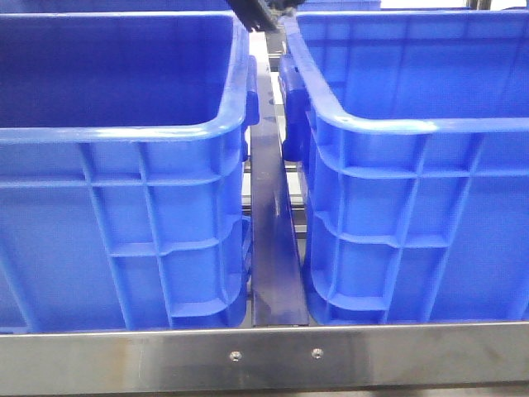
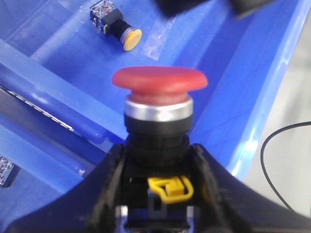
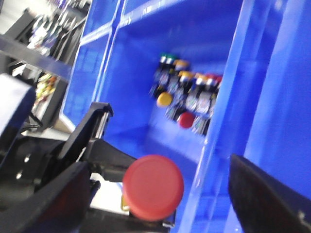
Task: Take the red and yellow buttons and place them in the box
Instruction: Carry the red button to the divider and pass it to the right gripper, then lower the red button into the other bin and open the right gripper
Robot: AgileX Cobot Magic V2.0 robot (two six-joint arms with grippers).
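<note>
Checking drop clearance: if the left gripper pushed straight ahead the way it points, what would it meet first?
Probably the crate floor. The left gripper holds the red button, cap forward, over bare blue floor; the yellow button lies off to the side. Depth is unclear.

Left gripper jaws clamped, right gripper jaws apart.

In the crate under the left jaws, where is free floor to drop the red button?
The left gripper holds the red button over a blue crate. Its floor looks bare all around the single yellow button lying there. The other crate is crowded: a cluster of buttons fills one corner.
</note>
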